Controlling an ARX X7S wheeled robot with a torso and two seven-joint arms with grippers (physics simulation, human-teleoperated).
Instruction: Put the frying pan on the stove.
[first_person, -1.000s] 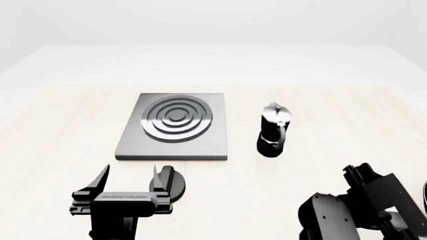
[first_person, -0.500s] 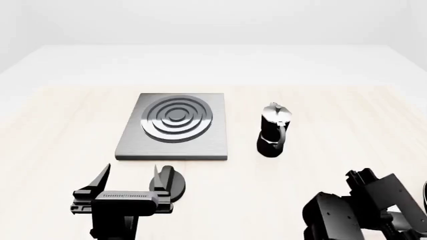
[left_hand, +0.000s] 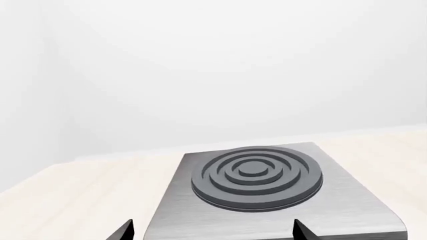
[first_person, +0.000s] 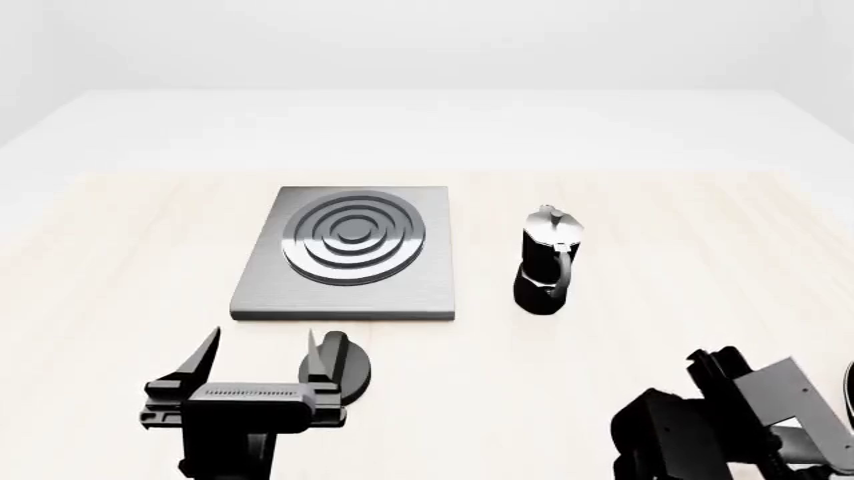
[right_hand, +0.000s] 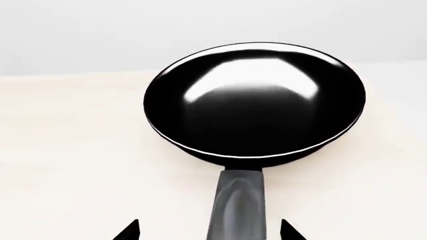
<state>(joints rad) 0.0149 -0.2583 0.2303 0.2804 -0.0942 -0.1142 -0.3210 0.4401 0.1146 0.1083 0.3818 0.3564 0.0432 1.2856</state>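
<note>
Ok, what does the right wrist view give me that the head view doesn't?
Only the right wrist view shows the pan whole: glossy black bowl, grey handle running back between the open right gripper fingertips, not yet gripped. Only the head view shows the stove, the moka pot, a round black knob by the open left gripper, and the right arm at lower right. Both show the pale wooden table; the head view catches at most a dark sliver at its right edge, possibly the pan.
</note>
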